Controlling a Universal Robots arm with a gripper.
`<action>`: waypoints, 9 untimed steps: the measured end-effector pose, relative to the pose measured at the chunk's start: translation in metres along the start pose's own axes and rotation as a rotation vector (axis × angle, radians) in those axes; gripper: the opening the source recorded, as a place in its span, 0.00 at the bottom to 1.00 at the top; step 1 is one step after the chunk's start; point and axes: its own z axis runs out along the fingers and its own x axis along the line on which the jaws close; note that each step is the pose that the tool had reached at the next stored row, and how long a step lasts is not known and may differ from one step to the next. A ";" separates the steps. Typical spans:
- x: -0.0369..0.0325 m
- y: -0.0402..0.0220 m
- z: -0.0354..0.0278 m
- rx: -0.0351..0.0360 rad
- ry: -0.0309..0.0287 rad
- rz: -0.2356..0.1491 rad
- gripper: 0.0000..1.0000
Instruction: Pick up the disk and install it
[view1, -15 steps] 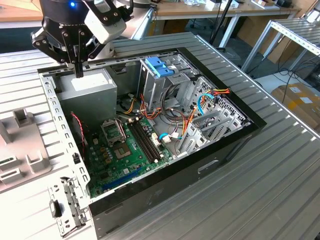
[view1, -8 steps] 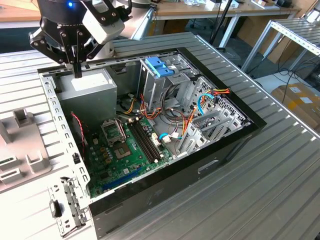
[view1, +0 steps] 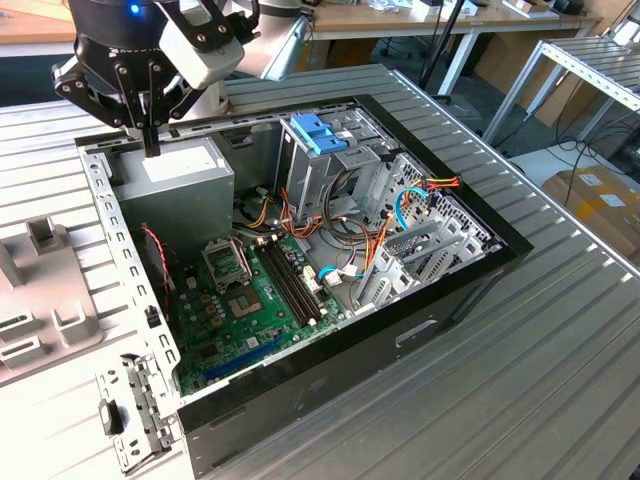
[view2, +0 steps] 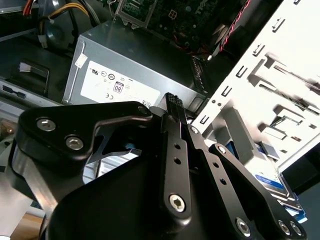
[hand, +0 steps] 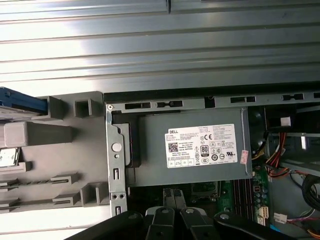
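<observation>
- In the exterior view, the gripper (view1: 150, 148) hangs over the far corner of the open computer case (view1: 470, 290) on the exterior view's left. Its fingers point down, just above the grey power-supply box (view1: 185, 175).
- The fingers are pressed together with nothing between them. The second wrist view shows this closest, with the black tips of the gripper (view2: 173, 100) meeting in front of the power-supply box (view2: 135, 65).
- The first wrist view adds the disk (hand: 20, 103). Its blue carrier edge lies on a grey moulded tray (hand: 55, 135) outside the case, well apart from the gripper (hand: 173, 196).
- In the second wrist view, the disk (view2: 277, 184) appears as a blue-edged slab past the white perforated case frame (view2: 260, 85).
- The exterior view takes in the inside of the case most fully. A green motherboard (view1: 235, 310) sits near the front, and a light-blue latch block (view1: 318, 133) tops the drive cage at the far side, with bundled cables between them.
- The grey moulded tray (view1: 40, 300) sits beside the case on the exterior view's left.
- Case and tray rest on a ribbed grey metal table (view1: 540, 380), whose slats run across the first wrist view (hand: 160, 50).
- Beyond the table stand wooden benches (view1: 400, 20). On the exterior view's right are a metal rack (view1: 590, 60) and a cardboard box (view1: 600, 200) on the floor.
</observation>
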 end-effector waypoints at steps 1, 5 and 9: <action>0.0004 0.0000 0.0000 0.0001 0.0001 0.000 0.11; 0.0025 -0.0002 -0.0001 0.0001 0.0001 0.000 0.11; 0.0046 -0.0004 -0.0001 0.0000 0.0000 0.000 0.11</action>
